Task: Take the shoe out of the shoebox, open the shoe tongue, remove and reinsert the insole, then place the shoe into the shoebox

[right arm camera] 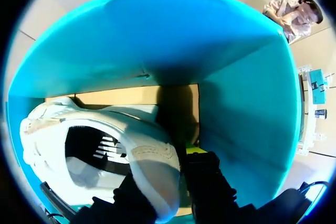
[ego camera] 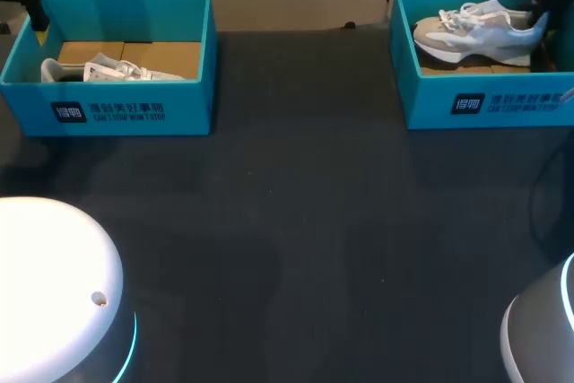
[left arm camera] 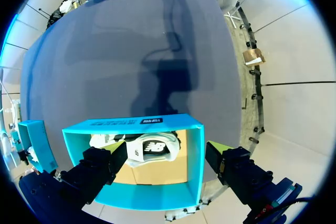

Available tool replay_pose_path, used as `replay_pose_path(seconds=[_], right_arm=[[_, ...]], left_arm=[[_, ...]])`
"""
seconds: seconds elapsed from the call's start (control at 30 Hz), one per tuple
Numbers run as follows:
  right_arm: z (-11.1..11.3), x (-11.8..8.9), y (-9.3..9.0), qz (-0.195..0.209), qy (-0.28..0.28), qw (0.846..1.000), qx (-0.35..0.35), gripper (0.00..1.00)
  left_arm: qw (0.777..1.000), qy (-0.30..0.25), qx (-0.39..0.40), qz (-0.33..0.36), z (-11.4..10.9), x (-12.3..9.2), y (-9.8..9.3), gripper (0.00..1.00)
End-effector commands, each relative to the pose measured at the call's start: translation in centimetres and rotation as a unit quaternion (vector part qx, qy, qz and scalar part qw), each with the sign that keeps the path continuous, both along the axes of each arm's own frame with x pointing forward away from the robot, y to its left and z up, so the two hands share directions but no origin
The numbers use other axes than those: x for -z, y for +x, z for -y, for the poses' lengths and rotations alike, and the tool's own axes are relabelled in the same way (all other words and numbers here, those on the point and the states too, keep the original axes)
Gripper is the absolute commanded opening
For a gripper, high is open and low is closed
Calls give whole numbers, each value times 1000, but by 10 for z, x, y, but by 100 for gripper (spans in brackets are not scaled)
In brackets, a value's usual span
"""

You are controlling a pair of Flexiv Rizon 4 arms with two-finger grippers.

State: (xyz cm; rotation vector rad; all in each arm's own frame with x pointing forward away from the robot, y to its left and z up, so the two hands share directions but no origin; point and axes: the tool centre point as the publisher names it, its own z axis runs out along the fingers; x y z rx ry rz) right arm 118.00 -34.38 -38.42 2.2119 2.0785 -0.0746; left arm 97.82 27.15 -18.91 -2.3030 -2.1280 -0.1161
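Observation:
Two teal shoeboxes stand at the table's far side. The right box [ego camera: 484,100] holds a white and grey shoe [ego camera: 475,31] lying toe to the left. My right gripper [ego camera: 541,26] is down in that box at the shoe's heel. In the right wrist view the heel rim of the shoe [right arm camera: 105,145] sits between the fingers of my right gripper [right arm camera: 170,187], which press it from both sides. The left box [ego camera: 108,109] holds another white shoe [ego camera: 99,69]. My left gripper [left arm camera: 165,166] hangs open above that box [left arm camera: 131,198], over its shoe [left arm camera: 152,148].
Brown cardboard lines the floor of both boxes [right arm camera: 121,95]. The right box's teal walls [right arm camera: 173,40] stand close around my right gripper. Dark table surface [ego camera: 296,221] stretches between the boxes and toward the front.

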Motion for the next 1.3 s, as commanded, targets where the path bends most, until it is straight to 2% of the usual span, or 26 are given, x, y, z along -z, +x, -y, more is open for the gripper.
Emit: replay_pose_path(seconds=[0.03, 0.2, 0.33, 0.8, 0.93, 0.97, 1.3], right_arm=[[1, -5, 7, -88, 6, 996, 11, 0], [2, -11, 6, -83, 4, 996, 12, 0], [1, -24, 6, -78, -1, 997, 14, 0], [-9, -102, -6, -56, -14, 998, 22, 0], [-8, -113, -9, -53, -13, 998, 23, 0], [-6, -126, -12, -50, -12, 998, 27, 0], [-4, -177, -34, -28, -11, 999, 39, 0]], left_arm=[[1000, 1, 0, 1, 0, -1, -2, 100], [1000, 1, 0, 1, 0, -1, -2, 100], [1000, 1, 0, 1, 0, -1, -2, 100], [1000, 1, 0, 1, 0, -1, -2, 100], [1000, 1, 0, 1, 0, -1, -2, 100], [1000, 1, 0, 1, 0, -1, -2, 100], [1000, 1, 0, 1, 0, -1, -2, 100]])
